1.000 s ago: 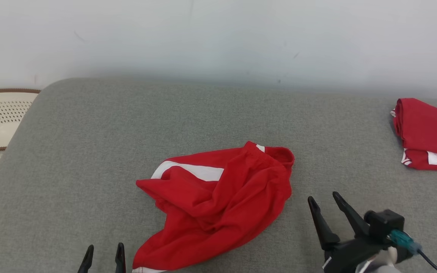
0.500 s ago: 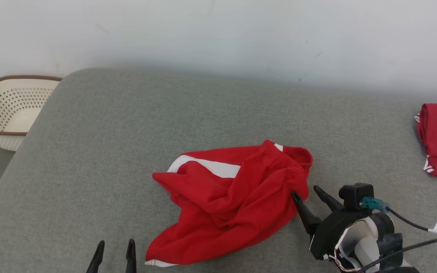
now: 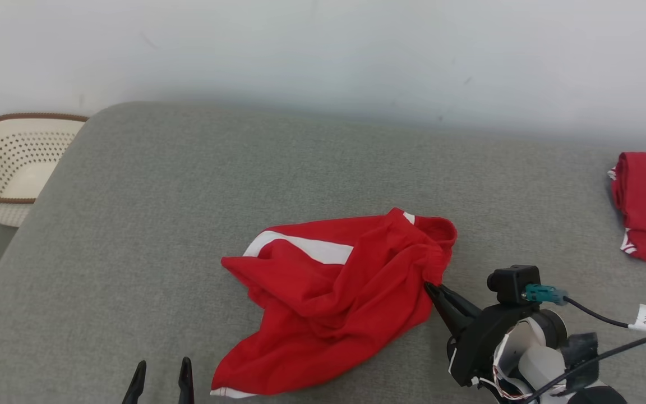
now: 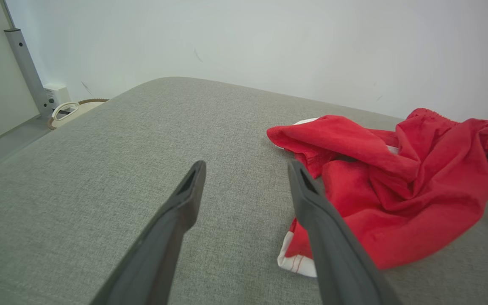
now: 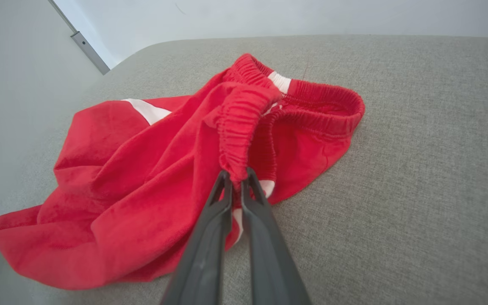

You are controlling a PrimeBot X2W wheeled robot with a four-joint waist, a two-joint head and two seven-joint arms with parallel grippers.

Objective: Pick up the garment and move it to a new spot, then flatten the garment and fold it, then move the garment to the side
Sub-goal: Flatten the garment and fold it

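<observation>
the red garment (image 3: 334,292) sits crumpled about midway across the grey cushion (image 3: 188,196), a bit toward the near edge. looks like a pair of shorts, with a white stripe (image 3: 300,245) on the far-left part and an elastic waistband (image 5: 244,123) bunched up at the right end. the right gripper (image 3: 429,287) comes in from the near right with its two dark fingers pinched together on a fold of that waistband, so it's got hold of the garment at its right edge. most of the fabric lies on the cushion. the left gripper (image 3: 164,363) is down at the near edge, left of the garment, fingers spread wide with nothing between them. in the left wrist view one finger sits just beside the garment's near-left hem, can't tell if it touches. off the cushion's far left there's a cream perforated basket (image 3: 3,163) with a brown rim. at the far right lies another red piece (image 3: 645,202), folded, well apart from the garment.
</observation>
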